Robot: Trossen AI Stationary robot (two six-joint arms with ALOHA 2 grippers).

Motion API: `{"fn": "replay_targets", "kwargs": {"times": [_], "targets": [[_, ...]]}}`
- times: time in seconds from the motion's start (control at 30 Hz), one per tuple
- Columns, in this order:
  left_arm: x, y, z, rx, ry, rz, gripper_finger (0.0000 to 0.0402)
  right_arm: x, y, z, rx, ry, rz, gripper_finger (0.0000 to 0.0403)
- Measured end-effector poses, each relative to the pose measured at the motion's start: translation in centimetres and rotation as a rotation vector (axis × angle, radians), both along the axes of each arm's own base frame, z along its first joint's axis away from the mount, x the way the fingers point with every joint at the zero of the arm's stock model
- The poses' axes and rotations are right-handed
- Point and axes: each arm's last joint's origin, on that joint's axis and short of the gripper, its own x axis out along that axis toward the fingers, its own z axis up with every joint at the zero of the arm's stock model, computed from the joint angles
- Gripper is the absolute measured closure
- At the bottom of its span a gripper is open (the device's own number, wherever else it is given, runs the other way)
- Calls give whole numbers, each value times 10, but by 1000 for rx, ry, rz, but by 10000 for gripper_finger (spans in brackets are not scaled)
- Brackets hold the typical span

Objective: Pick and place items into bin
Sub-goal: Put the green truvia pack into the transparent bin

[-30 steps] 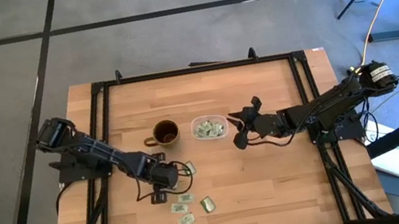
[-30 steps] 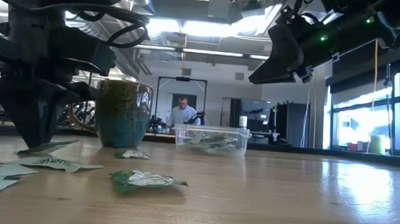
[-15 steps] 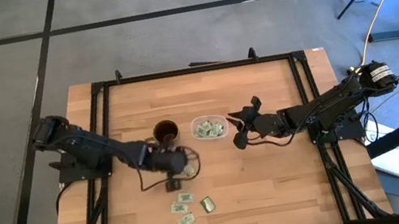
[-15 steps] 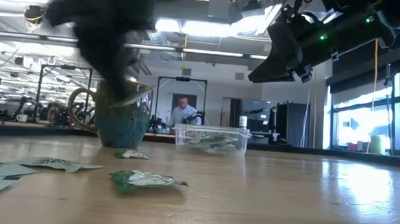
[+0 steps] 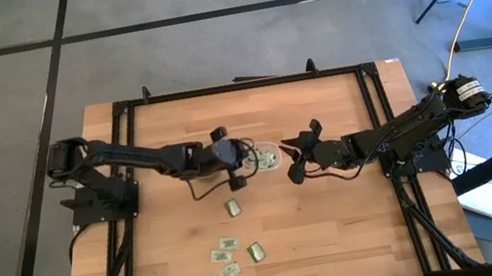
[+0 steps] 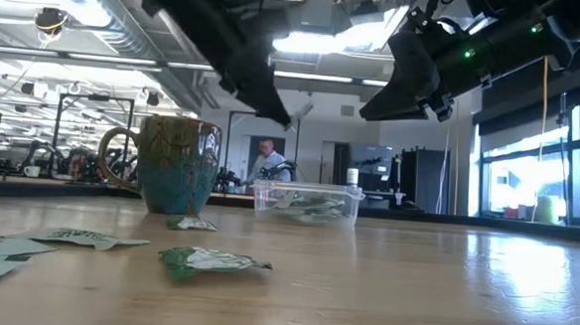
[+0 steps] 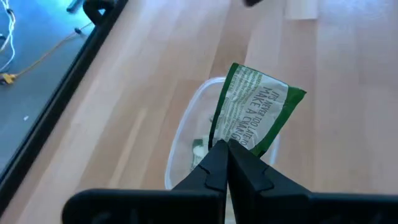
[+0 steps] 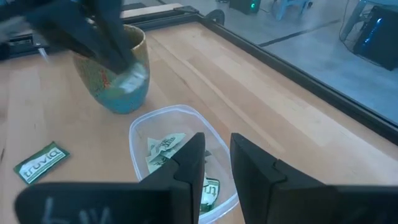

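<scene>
The left gripper (image 7: 227, 149), low over the scattered packets a second ago, is now hanging above the bin (image 5: 260, 159), fingers clamped on a green packet (image 7: 252, 115). Release is probably next. The right gripper (image 5: 296, 157) is waiting beside the bin, fingers apart.

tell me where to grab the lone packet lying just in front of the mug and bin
Probably by a short edge of the packet, coming straight down: it lies flat on the table with bare wood all round, clear of the mug and bin. The left gripper, nearest, is pinching another packet.
</scene>
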Motion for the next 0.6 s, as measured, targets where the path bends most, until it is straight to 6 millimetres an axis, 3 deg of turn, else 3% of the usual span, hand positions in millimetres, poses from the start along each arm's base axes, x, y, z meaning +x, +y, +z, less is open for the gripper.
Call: {"fn": "replay_targets", "kwargs": {"times": [0.33, 0.6], "targets": [[12, 24, -39, -82, 114, -3, 399, 0, 0, -1, -1, 7, 0, 322], [13, 32, -45, -142, 124, 2, 393, 0, 0, -1, -1, 8, 1, 322]]}}
